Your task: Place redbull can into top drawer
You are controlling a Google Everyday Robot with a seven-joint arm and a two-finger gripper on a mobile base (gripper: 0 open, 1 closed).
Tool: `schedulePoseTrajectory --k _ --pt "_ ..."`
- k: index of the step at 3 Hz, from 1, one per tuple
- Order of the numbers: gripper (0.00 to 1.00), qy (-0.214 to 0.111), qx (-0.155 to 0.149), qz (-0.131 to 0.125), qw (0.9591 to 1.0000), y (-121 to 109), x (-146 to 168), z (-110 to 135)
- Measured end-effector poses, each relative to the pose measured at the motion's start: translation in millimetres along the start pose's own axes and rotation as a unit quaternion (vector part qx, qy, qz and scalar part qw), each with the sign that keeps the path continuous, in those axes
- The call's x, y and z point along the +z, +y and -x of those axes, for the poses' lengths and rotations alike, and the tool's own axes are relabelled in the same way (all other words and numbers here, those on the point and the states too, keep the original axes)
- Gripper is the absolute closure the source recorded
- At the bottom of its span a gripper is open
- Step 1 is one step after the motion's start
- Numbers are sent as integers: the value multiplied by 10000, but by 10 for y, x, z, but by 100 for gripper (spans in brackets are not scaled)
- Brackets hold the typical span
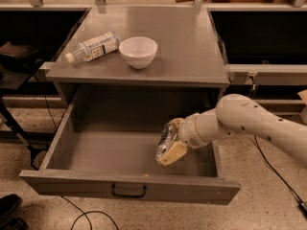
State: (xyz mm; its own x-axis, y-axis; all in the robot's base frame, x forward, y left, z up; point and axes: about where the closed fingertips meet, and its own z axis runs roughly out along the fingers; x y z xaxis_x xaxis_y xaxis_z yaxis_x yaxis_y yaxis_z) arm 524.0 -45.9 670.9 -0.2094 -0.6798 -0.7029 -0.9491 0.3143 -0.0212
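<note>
Can [166,132] held inside the open drawer [72,183]
My gripper [171,146] sits lower centre-right of frame, jaws clamped on the can near the drawer's right wall; bottle [93,47] and bowl [138,51] rest on the worktop [192,47].

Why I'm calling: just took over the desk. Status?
Pincer shut on can, low inside drawer, right side. Can not yet released. Bottle and bowl on cabinet top, nothing in the way.
</note>
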Motion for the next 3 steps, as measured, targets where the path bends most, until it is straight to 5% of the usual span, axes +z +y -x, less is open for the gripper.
schedulePoseTrajectory --k 1,3 --pt "84 51 205 -76 9997 -64 81 -73" --pt "38 31 346 -155 9993 -118 89 -89"
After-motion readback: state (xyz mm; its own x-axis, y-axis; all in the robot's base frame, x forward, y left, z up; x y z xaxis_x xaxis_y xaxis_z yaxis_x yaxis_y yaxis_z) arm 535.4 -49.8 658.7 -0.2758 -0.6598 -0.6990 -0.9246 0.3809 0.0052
